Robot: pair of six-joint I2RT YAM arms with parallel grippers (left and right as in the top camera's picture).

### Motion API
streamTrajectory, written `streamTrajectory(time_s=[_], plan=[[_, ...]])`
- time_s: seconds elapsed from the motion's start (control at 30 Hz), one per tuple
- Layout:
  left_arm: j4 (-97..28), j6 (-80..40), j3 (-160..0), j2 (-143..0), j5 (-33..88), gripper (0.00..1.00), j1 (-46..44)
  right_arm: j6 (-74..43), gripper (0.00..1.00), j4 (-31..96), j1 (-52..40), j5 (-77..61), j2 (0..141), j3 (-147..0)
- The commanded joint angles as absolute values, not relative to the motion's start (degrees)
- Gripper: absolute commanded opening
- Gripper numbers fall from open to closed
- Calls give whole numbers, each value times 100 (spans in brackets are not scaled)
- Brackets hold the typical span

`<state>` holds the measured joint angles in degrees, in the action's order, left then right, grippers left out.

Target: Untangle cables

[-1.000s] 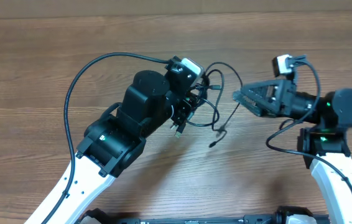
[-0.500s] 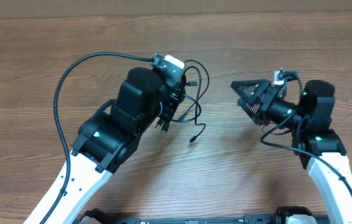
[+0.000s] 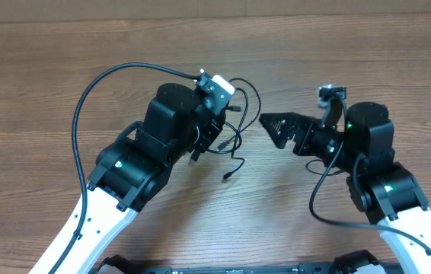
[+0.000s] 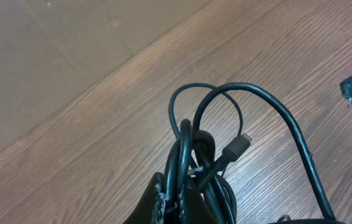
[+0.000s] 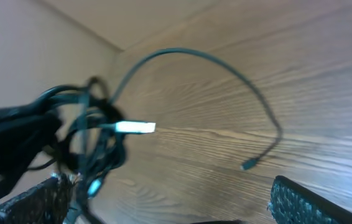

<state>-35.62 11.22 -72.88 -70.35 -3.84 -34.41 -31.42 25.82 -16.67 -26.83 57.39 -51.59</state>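
The cables (image 3: 237, 128) are a knot of thin black cords hanging from my left gripper (image 3: 212, 138), which is shut on them. In the left wrist view the fingers (image 4: 179, 198) pinch several strands, loops (image 4: 208, 99) rise above, and a small plug (image 4: 238, 144) sticks out. One loose end (image 3: 229, 176) hangs in the air above the table. My right gripper (image 3: 270, 125) is open and empty, just right of the knot. In the right wrist view (image 5: 170, 208) the bundle (image 5: 95, 140) with a silver plug (image 5: 135, 127) lies left, and a free cord end (image 5: 248, 165) hangs ahead.
The wooden table (image 3: 337, 61) spreads all round. The left arm's thick black cable (image 3: 94, 99) arcs over the table's left side. The right arm's own cable (image 3: 324, 198) loops near its base.
My left gripper carried the knot left, then slightly back right. My right gripper pulled away, swung round and moved left toward the knot, staying open.
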Motion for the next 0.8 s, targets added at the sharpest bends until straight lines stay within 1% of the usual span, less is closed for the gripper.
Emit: streamTrajectory(time_s=[0.0, 0.07, 0.2, 0.33, 0.43, 0.6, 0.77], plan=[[-3444, 1291, -7343, -6934, -12, 4, -3514, -2967, 100, 2589, -2012, -2482, 5599, -5367], [-3321, 1291, -7343, -6936, 215, 4, -3575, -2969, 100, 2655, -2178, -2250, 5599, -5367], [-3194, 1378, -7345, -6936, 460, 4, -3776, -3061, 100, 2978, -2386, -1116, 5605, -5367], [-3103, 1492, -7345, -6936, 451, 4, -3999, -3059, 100, 3022, -2383, -926, 5605, -5367], [-3074, 1540, -7345, -6934, 451, 4, -4101, -3059, 100, 3111, -2383, -408, 5605, -5367], [-2954, 1323, -7345, -6890, 425, 4, -4093, -3212, 100, 3715, -2383, 657, 5605, -5367], [-2950, 1308, -7345, -6794, 390, 4, -4086, -3317, 100, 4320, -2383, 1243, 5616, -5365]])
